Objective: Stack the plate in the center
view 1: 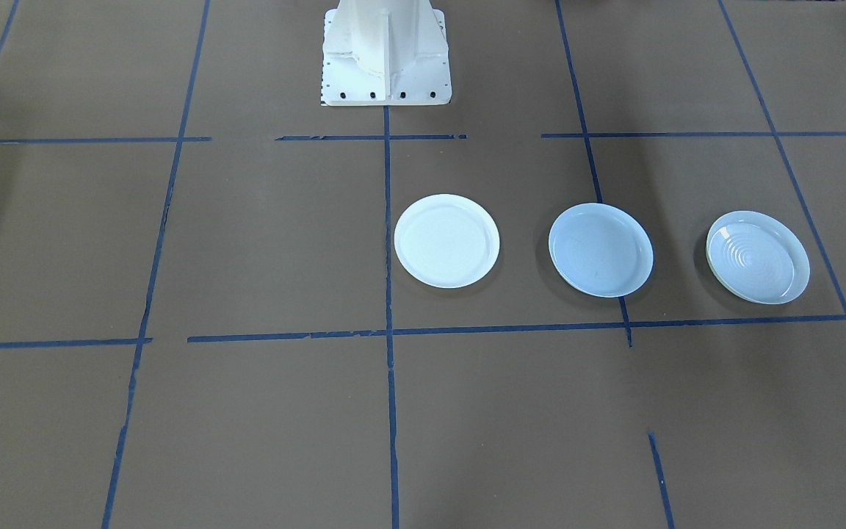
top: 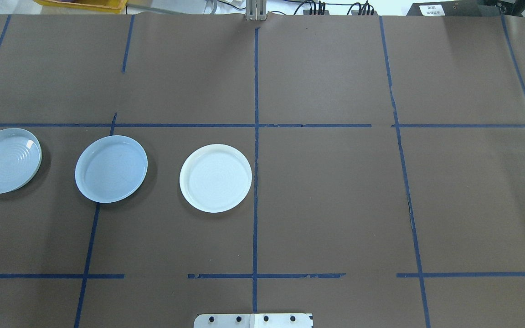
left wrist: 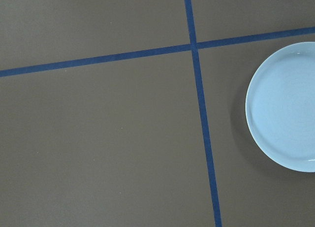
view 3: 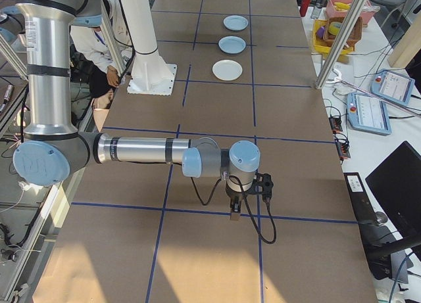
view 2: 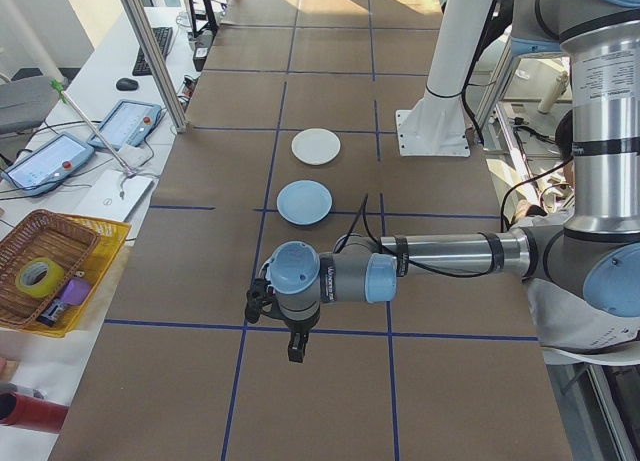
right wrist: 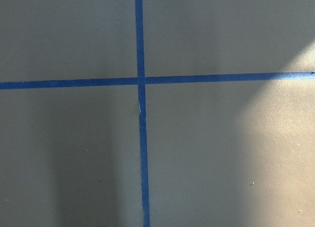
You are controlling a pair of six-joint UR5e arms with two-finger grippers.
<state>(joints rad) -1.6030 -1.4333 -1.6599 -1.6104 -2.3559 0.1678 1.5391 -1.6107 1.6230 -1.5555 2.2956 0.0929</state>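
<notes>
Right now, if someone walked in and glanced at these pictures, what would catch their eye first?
Three round plates in a row on the brown table with its blue tape grid, all on the robot's left half: a matte white plate nearest the middle line, a pale blue plate in the center, and a ridged plate at the far end. Both arms hang over bare table, away from the plates.

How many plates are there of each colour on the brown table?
White plate: 1
Pale blue plate: 1
Cream-edged plate: 1
Total: 3 plates
</notes>
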